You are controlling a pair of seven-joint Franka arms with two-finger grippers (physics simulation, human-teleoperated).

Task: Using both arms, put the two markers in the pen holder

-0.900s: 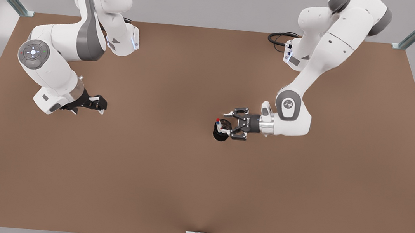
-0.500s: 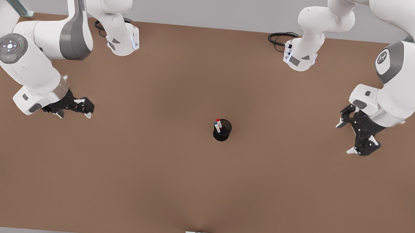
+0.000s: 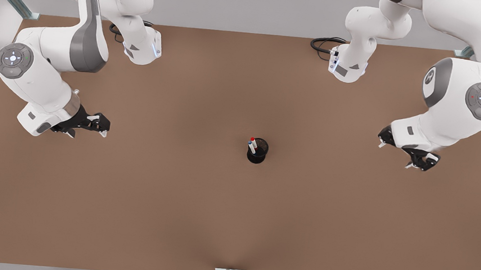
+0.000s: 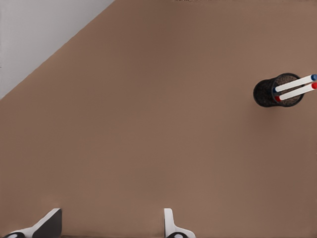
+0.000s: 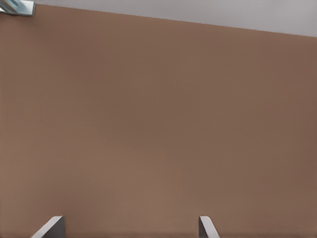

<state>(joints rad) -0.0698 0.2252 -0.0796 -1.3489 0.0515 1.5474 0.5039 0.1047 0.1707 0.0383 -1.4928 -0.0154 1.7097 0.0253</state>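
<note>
- Front view: the pen holder [image 3: 258, 155] stands upright on the brown table [image 3: 161, 198], a little toward the front view's right of the middle, well apart from both arms.
- Both markers stand inside it, side by side and leaning toward the front view's left: the red-capped marker [image 3: 252, 141] and, just beside it, the blue-capped marker [image 3: 249, 143], caps up above the rim.
- Left wrist view: the same cup [image 4: 267, 94] appears far off across bare tabletop, with the white barrel of the blue-capped pen [image 4: 294, 83] and that of the red-capped pen [image 4: 297, 92] sticking out of it, close together and nearly parallel.
- On the front view's left, the left gripper [image 3: 102, 126] hangs low over the table, aimed toward the cup; its fingers are spread apart with nothing between them, as its own wrist camera confirms [image 4: 110, 225].
- On the front view's right, the right gripper [image 3: 396, 155] hangs near the table's edge, pointing mostly downward; its fingers are spread wide and hold nothing, with bare tabletop between them in the right wrist view [image 5: 129, 227].
- A black cable [image 3: 323, 42] coils by the base of the right arm.
</note>
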